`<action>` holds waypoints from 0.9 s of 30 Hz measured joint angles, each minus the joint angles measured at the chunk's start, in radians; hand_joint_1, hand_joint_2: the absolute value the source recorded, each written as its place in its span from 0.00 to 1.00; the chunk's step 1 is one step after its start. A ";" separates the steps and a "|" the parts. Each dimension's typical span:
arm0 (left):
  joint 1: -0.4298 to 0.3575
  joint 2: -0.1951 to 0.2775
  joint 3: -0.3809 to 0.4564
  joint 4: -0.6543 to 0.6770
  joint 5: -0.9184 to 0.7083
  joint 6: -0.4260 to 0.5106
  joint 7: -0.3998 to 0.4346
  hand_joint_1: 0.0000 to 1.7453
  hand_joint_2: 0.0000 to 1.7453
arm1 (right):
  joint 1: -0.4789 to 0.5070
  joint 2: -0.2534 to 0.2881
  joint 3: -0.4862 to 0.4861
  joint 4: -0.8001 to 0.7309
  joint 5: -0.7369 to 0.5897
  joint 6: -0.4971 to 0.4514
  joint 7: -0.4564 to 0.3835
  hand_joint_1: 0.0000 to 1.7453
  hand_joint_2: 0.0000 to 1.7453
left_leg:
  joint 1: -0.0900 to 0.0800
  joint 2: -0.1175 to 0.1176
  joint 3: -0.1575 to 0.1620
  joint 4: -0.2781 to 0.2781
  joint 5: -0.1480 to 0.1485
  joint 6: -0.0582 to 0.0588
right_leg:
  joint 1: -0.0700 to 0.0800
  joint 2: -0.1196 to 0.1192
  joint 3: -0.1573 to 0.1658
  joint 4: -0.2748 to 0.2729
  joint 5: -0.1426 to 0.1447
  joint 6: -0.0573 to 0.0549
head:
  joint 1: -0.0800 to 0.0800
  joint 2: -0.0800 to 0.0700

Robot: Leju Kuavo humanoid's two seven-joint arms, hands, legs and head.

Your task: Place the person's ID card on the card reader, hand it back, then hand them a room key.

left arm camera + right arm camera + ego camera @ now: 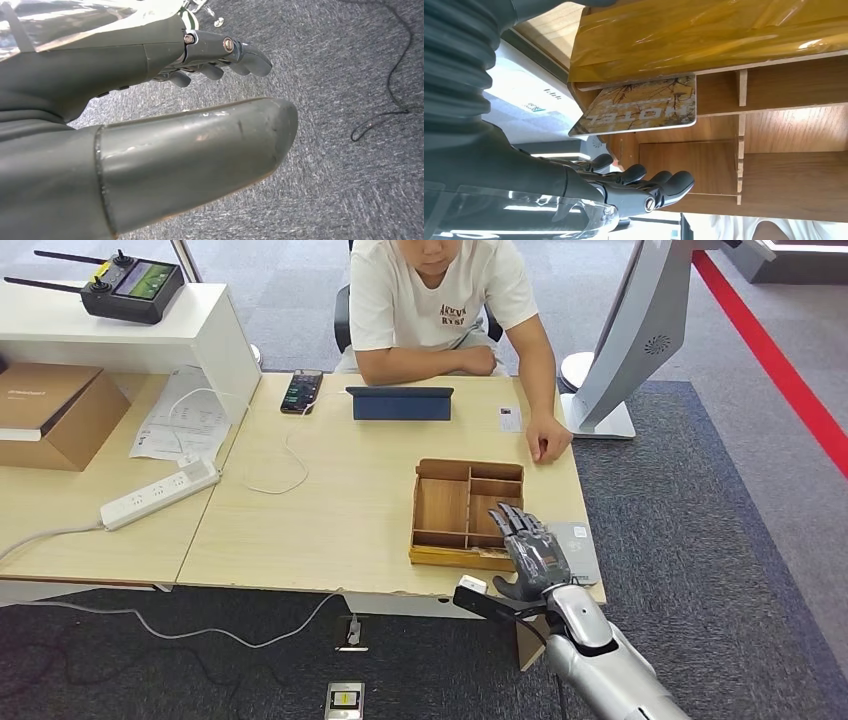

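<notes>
Now we see the wooden table [330, 510] with a person [440, 300] seated across it, one of their hands resting on the tabletop near the far right corner; near our right edge sits the compartmented wooden tray [455, 510], and just beside it a flat grey card reader [580, 545]; our right hand [530, 545] hovers over the tray's near right corner, fingers straight and lying close side by side, holding nothing; in the right wrist view a room key card [644, 105] printed HOTEL leans tilted in a tray compartment beside our fingers [659, 182], apart from them; a small white card [510, 418] lies by the person's hand, perhaps the ID, though we cannot tell; our left hand [150, 140] hangs over the carpet with fingers open and nearly straight, holding nothing; we judge the room key step is in hand, and the next move calls for dipping into that compartment and pinching the leaning card by its free edge.
</notes>
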 joint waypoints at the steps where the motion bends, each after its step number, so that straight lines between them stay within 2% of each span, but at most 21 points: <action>1: 0.000 0.000 0.000 0.000 -0.001 0.000 0.000 0.00 0.00 | 0.000 0.000 0.000 0.000 -0.001 -0.001 -0.002 0.00 1.00 | 0.000 0.000 0.000 0.000 0.000 0.000 | 0.000 0.000 0.000 0.000 0.000 0.000 | 0.000 0.000; 19: 0.000 0.000 0.000 0.000 -0.005 0.002 0.000 0.00 0.00 | -0.005 0.001 -0.016 -0.010 -0.020 -0.001 -0.009 0.00 1.00 | 0.000 0.000 0.000 0.000 0.000 0.000 | 0.000 0.000 0.000 0.000 0.000 0.000 | 0.000 0.000; 21: 0.000 0.000 0.000 0.000 -0.005 0.002 -0.001 0.00 0.00 | -0.005 0.001 -0.017 -0.010 -0.022 -0.002 -0.010 0.03 1.00 | 0.000 0.000 0.000 0.000 0.000 0.000 | 0.000 0.000 0.000 0.000 0.000 0.000 | 0.000 0.000; 22: 0.000 0.000 0.000 0.000 -0.005 0.002 -0.002 0.00 0.00 | -0.005 0.001 -0.018 -0.010 -0.023 -0.002 -0.012 0.08 1.00 | 0.000 0.000 0.000 0.000 0.000 0.000 | 0.000 0.000 0.000 0.000 0.000 0.000 | 0.000 0.000; 26: 0.000 -0.001 0.000 0.000 -0.007 0.004 -0.006 0.00 0.00 | -0.005 0.000 -0.021 -0.010 -0.027 -0.002 -0.015 0.92 1.00 | 0.000 0.000 0.000 0.000 0.000 0.000 | 0.000 0.000 0.000 0.000 0.000 0.000 | 0.000 0.000; 27: 0.000 -0.001 0.001 0.000 -0.007 0.004 -0.007 0.00 0.00 | -0.005 0.000 -0.022 -0.010 -0.029 -0.001 -0.016 0.97 1.00 | 0.000 0.000 0.000 0.000 0.000 0.000 | 0.000 0.000 0.000 0.000 0.000 0.000 | 0.000 0.000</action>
